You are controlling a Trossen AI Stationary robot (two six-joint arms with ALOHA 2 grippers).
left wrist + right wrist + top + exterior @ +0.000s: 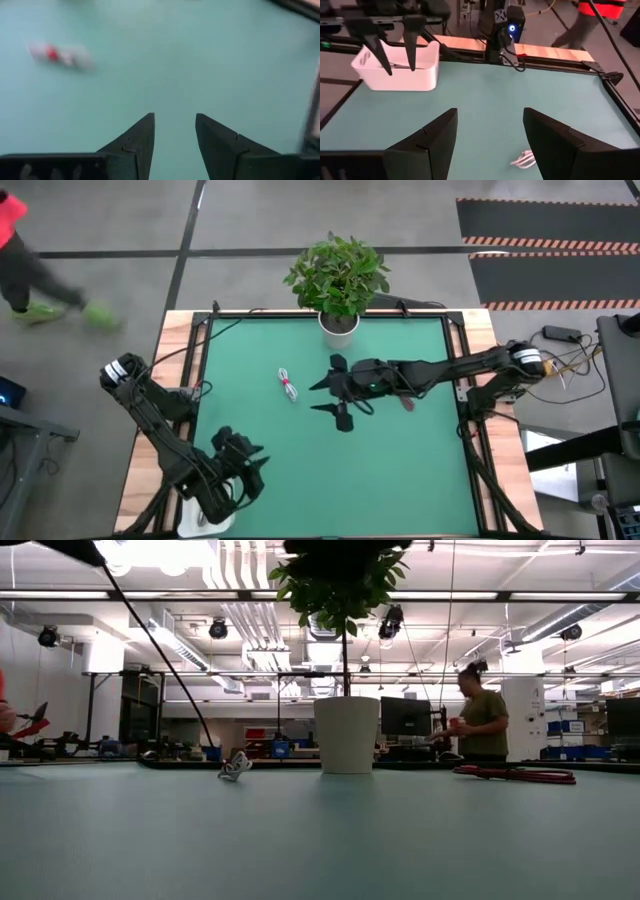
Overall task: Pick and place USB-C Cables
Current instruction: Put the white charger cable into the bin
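Observation:
A white cable bundle with red ties lies on the green mat left of centre. It also shows in the low view, the left wrist view and the right wrist view. A magenta-purple cable lies under my right arm and shows in the low view. My right gripper is open and empty above the mat, just right of the white cable. My left gripper is open and empty near the near-left corner, over the mat beside the white bin. The grey and black cables do not show plainly.
A potted plant stands at the far edge's middle, its white pot behind the white cable. The white bin sits at the near-left corner. A person stands in the room beyond the table.

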